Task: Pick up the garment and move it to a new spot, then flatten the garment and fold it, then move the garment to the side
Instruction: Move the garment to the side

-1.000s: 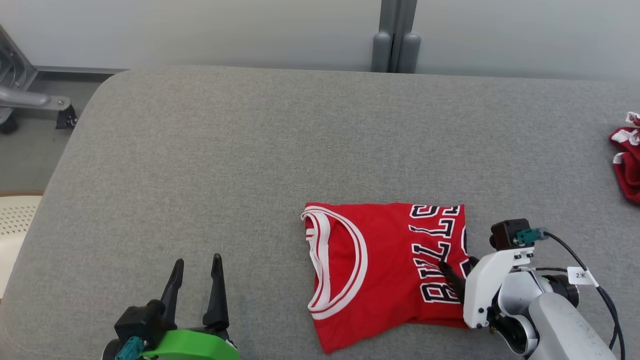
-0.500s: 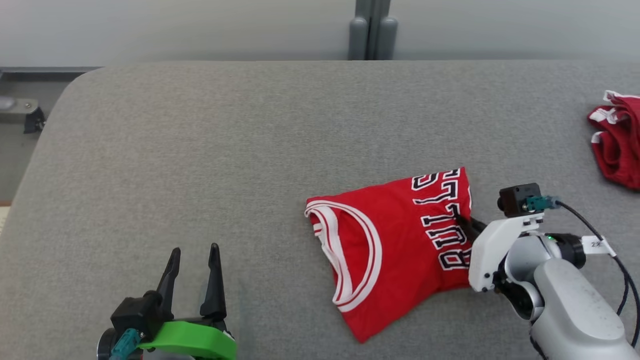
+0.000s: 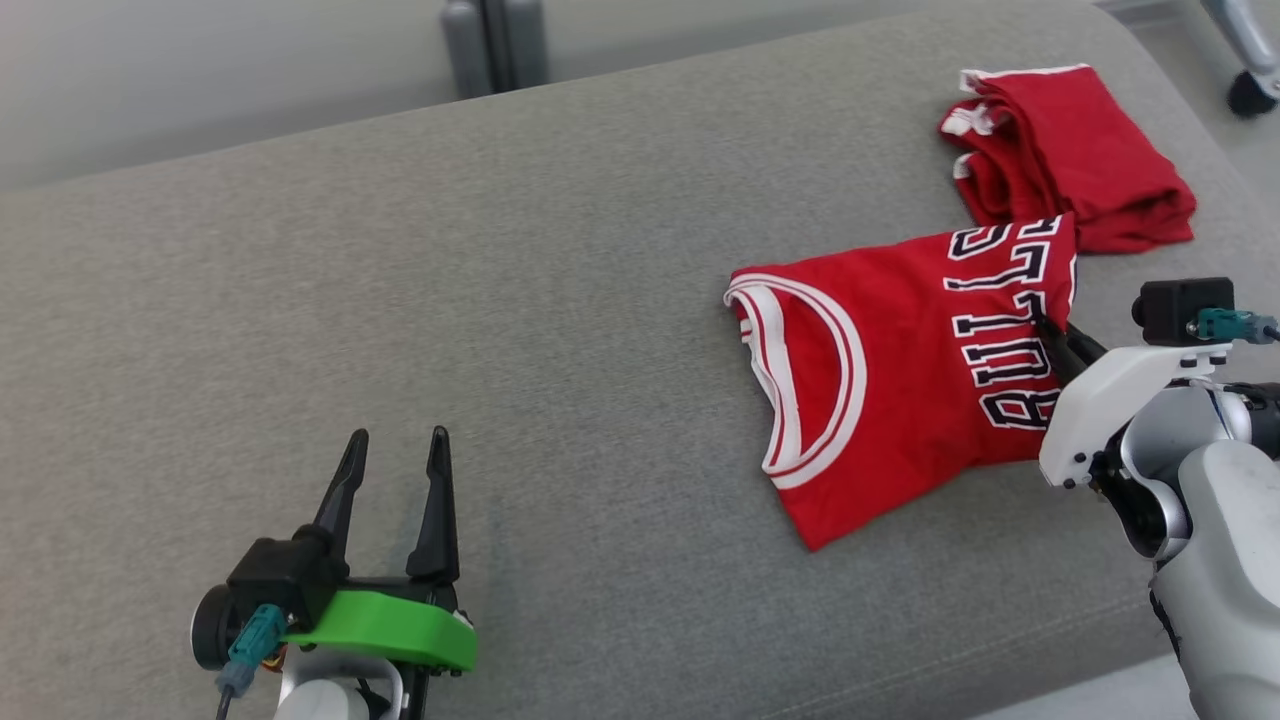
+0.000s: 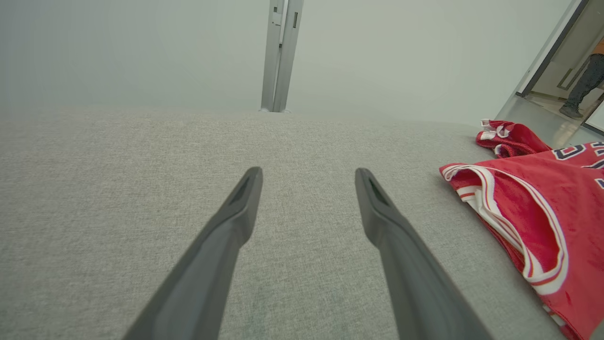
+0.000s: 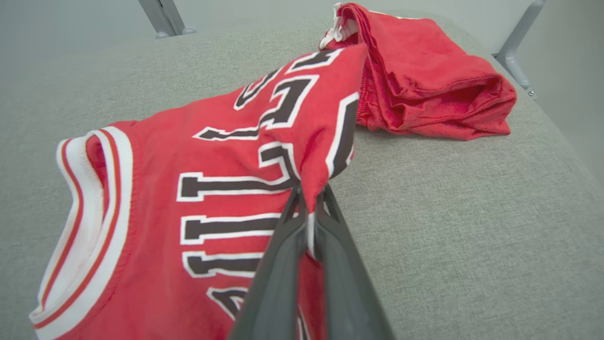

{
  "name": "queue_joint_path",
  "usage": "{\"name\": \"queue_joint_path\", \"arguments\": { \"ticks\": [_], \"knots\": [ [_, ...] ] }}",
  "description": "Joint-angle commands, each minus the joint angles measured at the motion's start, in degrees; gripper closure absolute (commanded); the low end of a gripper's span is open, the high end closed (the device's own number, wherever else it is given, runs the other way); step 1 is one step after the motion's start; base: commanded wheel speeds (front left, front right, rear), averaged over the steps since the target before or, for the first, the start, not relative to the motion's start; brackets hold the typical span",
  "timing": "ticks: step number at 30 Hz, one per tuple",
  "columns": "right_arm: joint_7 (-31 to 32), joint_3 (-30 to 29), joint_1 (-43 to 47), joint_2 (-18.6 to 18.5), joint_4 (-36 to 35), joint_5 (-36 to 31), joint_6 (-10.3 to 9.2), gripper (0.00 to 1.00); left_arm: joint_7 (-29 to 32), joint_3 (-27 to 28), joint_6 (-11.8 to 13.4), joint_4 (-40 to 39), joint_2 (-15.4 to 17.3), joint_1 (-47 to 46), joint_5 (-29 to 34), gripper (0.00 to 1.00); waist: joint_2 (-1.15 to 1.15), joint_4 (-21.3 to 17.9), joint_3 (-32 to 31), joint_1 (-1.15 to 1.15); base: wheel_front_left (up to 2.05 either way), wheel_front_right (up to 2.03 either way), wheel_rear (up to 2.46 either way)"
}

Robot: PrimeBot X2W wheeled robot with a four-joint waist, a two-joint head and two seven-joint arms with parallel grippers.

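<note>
The garment (image 3: pixel 900 370) is a folded red jersey with white collar trim and black-and-white lettering, lying on the grey padded table (image 3: pixel 500 300) at the right. My right gripper (image 3: pixel 1050 330) is shut on the jersey's right edge; in the right wrist view its fingers pinch a raised fold of the garment (image 5: pixel 226 189) at the gripper (image 5: pixel 309 200). My left gripper (image 3: pixel 395 450) stands open at the lower left, well apart from the jersey, with nothing between its fingers. In the left wrist view the left gripper (image 4: pixel 306 177) hovers over bare fabric, the garment (image 4: pixel 533 212) to its right.
A second folded red garment (image 3: pixel 1070 150) lies at the table's far right corner, touching the jersey's top corner; it is also in the right wrist view (image 5: pixel 424 80). A grey post (image 3: pixel 495 45) stands behind the table. A person's leg (image 4: pixel 583 85) is in a doorway.
The right gripper has shut on the jersey's edge and dragged it rightwards, turning it, up to the second red garment. The head camera has swung right. The left gripper stays open.
</note>
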Motion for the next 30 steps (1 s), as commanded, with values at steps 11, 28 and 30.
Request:
{"name": "queue_joint_path", "arguments": {
  "ticks": [11,28,30],
  "knots": [
    [-5.0,-1.8,-3.8,2.7,0.9,-1.1,-0.10,1.00,1.2,-0.9,-0.1,-0.8,2.7,-4.0,1.4,0.00,0.00,-11.0,7.9,0.00,0.00,0.00,0.00],
    [-4.4,-3.4,-16.0,0.7,3.6,-1.7,-0.10,1.00,0.1,-1.8,0.3,1.8,0.8,-3.8,-1.1,0.00,0.00,-1.8,4.9,0.00,0.00,0.00,0.00],
    [-4.0,-3.8,-17.8,0.1,4.5,-2.1,-0.10,1.00,0.0,-1.9,0.2,2.3,0.6,-3.7,-1.3,0.00,0.00,-0.7,4.6,0.00,0.00,0.00,0.00]
  ]
}}
